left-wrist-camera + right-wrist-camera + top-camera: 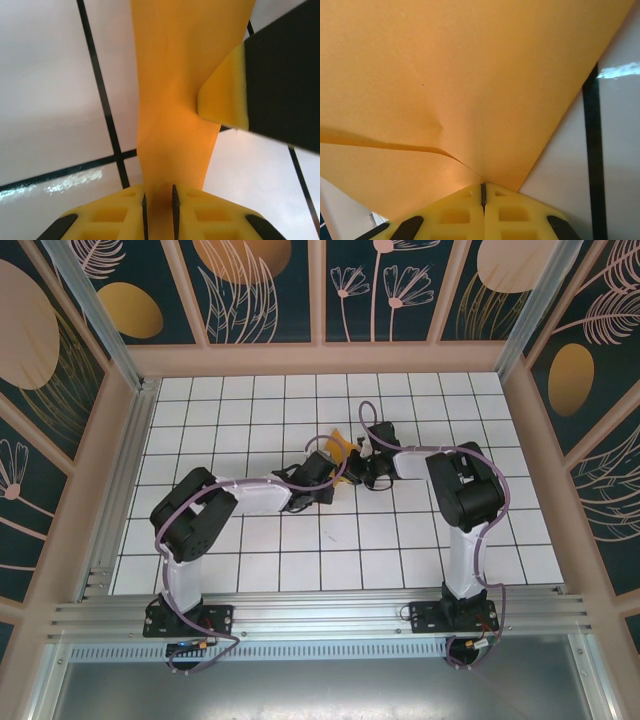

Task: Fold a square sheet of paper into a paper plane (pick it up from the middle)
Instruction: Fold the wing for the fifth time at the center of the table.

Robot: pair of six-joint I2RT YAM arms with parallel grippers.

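Where it is pinched, the orange paper (470, 75) dimples slightly.

sheet of paper (338, 448): plain bright orange, no print, a darker orange line along its crease
table (250, 540): white square tiles, thin black grid lines
walls (270, 290) around the table: dark teal panels, pale pink line-drawn leaves and flowers, dull orange and peach ovals
wall frame (316, 290) around the table: pale peach-pink strips
rails (320, 607) at the table's near edge: silver-grey metal
arms (258, 492): white links, black joints, purple cables
left gripper (159, 200): yellow fingers, black strips at the outer corners
right gripper (483, 189): yellow fingers, black strips at the outer corners
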